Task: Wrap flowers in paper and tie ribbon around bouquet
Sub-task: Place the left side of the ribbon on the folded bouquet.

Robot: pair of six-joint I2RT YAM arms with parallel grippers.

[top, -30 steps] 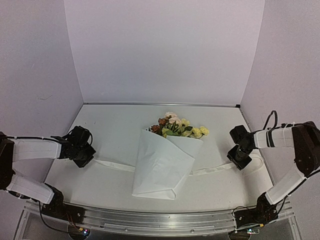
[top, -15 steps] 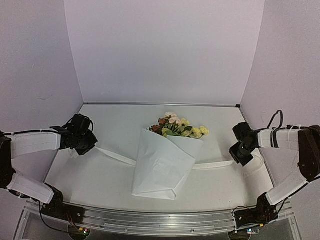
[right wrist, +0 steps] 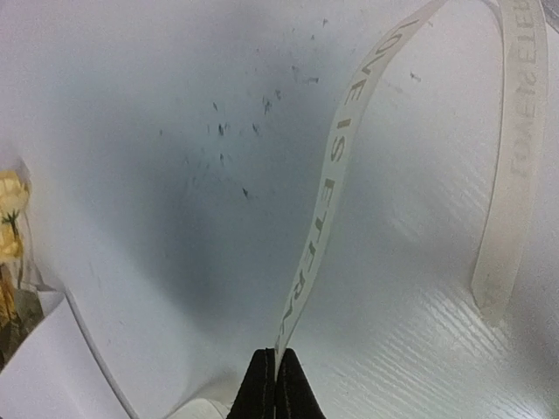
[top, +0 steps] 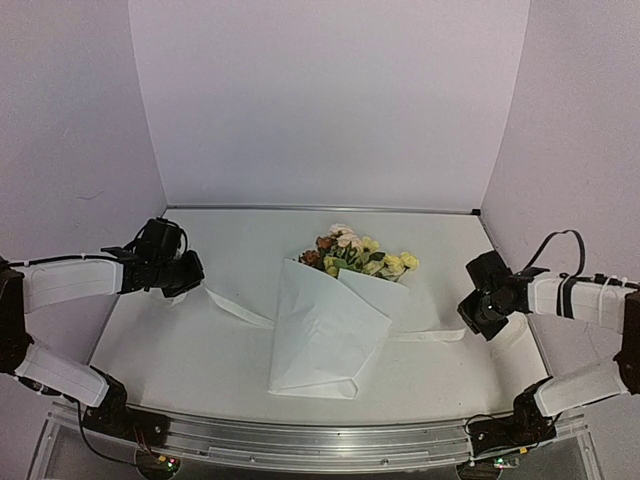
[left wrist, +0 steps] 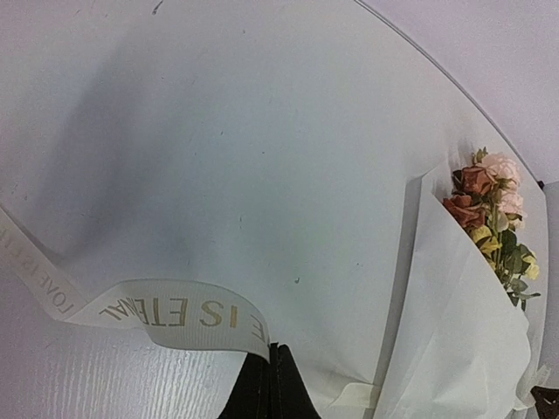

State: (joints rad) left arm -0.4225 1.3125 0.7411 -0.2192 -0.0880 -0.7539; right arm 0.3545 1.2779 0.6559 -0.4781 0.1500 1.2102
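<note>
Two pairs of jaws, each pinched fully shut on the ribbon (top: 237,308) – left jaws near the left edge of the worktop (top: 230,240), right jaws near the right edge. Ribbon vanishing at the left side of the bouquet (top: 325,340), emerging at its right – bouquet mid-worktop, cone tip near, flowers (top: 355,252) at the far rim.

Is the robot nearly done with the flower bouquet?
About halfway. Done: the paper is folded into a cone around the flowers. In hand: the left gripper and the right gripper each pinch the ribbon, one on each side of the cone. Left: the ribbon is not yet crossed or knotted over the paper, so the tying is to come.
</note>
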